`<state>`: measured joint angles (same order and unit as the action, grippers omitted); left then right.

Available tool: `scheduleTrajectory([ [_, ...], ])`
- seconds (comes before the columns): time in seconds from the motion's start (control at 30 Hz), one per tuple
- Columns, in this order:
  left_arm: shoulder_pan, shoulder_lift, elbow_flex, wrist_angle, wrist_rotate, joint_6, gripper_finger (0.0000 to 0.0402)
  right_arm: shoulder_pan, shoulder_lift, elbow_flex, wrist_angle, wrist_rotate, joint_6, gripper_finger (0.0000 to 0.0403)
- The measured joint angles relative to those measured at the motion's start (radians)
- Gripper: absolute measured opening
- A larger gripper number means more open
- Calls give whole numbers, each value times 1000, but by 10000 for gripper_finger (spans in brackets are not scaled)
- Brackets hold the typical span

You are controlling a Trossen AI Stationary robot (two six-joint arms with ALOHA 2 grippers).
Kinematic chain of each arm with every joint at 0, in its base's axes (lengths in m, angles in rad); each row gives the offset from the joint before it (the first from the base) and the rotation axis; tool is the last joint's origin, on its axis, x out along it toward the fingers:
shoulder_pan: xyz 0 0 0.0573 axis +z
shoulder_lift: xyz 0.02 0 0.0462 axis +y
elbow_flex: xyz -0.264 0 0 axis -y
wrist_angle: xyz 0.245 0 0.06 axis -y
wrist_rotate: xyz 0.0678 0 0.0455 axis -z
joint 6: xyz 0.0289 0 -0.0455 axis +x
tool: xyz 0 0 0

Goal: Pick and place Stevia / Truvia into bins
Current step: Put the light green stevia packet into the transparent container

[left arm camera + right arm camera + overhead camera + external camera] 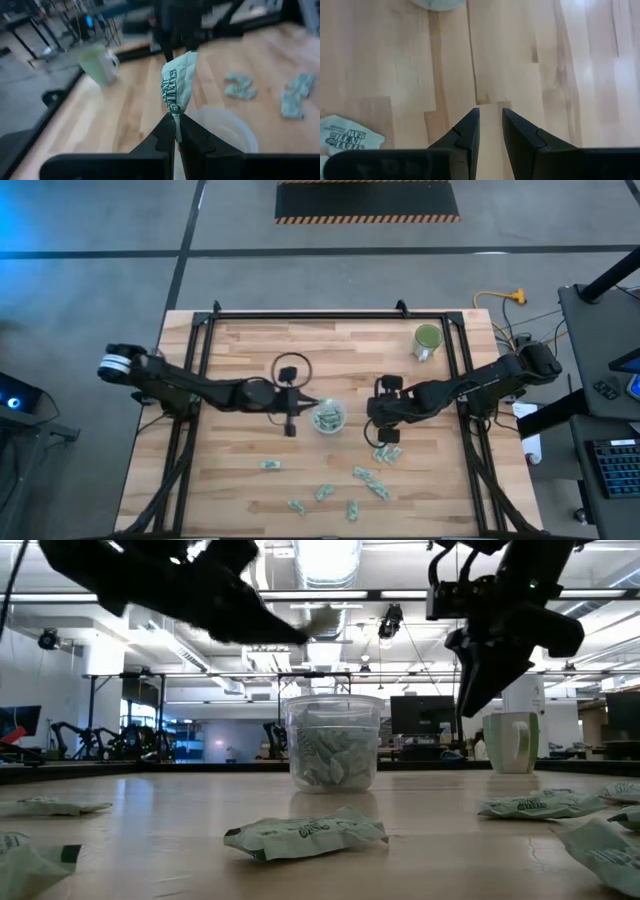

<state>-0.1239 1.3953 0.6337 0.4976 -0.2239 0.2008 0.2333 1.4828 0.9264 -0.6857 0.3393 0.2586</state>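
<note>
One cup (328,418), one mug (427,340).

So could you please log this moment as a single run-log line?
left tool: shut on Stevia packet, beside clear cup | right tool: nearly shut, empty, above table | loose packets remain

Clear round bin (328,418) mid-table holds pale green packets (330,755); more packets (372,483) lie scattered nearby.

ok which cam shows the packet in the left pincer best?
Left wrist view: the held packet stands upright, pinched at its lower edge by the left pincer, print legible. The low view shows only a pale blur of it above the cup. High view: too small to make out. Right wrist view: absent.
</note>
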Motion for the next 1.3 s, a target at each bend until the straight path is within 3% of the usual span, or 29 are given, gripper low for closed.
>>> scheduleTrajectory([
  [0.2, 0, 170, 112, -54, 23, 44, 0, 0, -4, 0, -15, 0, 24, 73],
  [0.43, -2, 261, 280, -367, 27, 71, 1, 2, -4, 0, -13, 0, 30, 73],
  [0.57, -2, 297, 327, -448, 27, 70, 28, 2, -4, 0, -13, 0, 30, 73],
  [0.97, -3, 247, 324, -453, 10, 42, 180, 3, -4, 0, -13, 0, 30, 73],
  [1.13, -14, 218, 321, -476, 10, 30, 198, 11, -4, 0, -14, -5, 57, 73],
  [1.3, -34, 155, 321, -601, 10, -32, 199, 55, -4, -28, 16, -140, 104, 73],
])
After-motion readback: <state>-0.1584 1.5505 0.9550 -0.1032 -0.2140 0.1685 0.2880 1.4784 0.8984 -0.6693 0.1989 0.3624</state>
